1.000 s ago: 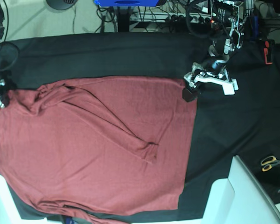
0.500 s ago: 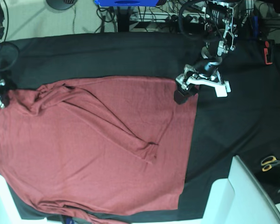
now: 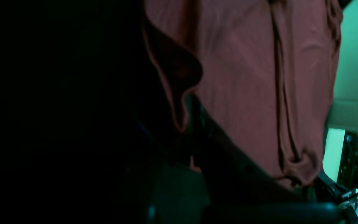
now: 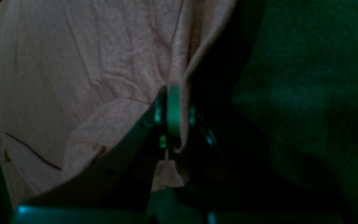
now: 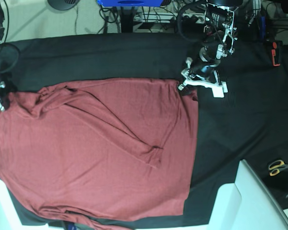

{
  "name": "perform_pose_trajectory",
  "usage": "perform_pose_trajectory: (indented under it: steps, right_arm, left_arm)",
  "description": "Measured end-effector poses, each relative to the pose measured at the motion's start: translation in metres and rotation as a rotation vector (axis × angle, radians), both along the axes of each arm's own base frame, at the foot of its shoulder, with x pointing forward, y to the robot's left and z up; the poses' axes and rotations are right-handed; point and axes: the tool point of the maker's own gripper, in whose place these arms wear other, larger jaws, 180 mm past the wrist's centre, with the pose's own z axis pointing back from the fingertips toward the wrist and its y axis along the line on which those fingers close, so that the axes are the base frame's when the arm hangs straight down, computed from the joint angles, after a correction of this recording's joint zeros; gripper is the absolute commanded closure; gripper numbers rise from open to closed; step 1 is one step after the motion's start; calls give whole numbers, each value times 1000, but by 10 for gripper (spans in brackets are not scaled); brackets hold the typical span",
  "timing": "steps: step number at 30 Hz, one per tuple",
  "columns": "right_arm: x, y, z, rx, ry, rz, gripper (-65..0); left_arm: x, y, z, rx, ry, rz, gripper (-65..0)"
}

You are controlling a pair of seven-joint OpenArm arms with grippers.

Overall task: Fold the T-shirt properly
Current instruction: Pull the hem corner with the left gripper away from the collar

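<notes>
Bit of T-shirt past bottom edge; scissors partly cropped.

The T-shirt is brick-red, plain, thin knit with long sleeves. It lies spread nearly flat across the black surface, lightly wrinkled. One sleeve is folded diagonally over the body, cuff near the middle. Both upper corners are bunched and slightly raised.

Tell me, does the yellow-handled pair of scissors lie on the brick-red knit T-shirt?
No, the scissors lie on the black tablecloth, apart from the T-shirt.
</notes>
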Motion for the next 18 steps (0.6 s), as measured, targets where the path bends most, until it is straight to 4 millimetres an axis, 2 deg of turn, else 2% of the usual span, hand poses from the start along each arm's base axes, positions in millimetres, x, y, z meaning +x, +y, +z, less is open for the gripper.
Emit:
perform_pose_trajectory:
  steps: [6,10,16,18]
  right_arm:
    - [-4,-2,4,-20,38,47,-2]
    - [-16,-10,7,-61,62,77,-2]
    - [-15,-11,10,-68,65,92,-2]
    - [-17,-10,9,-64,76,97,-2]
  left_arm:
    - [-15,9,9,35,-2,-8,0]
    - [-11,10,24,45,-43,-16,0]
    - [-16,8,28,41,-49,-20,0]
    - [-13,8,36,-8,-68,3,0]
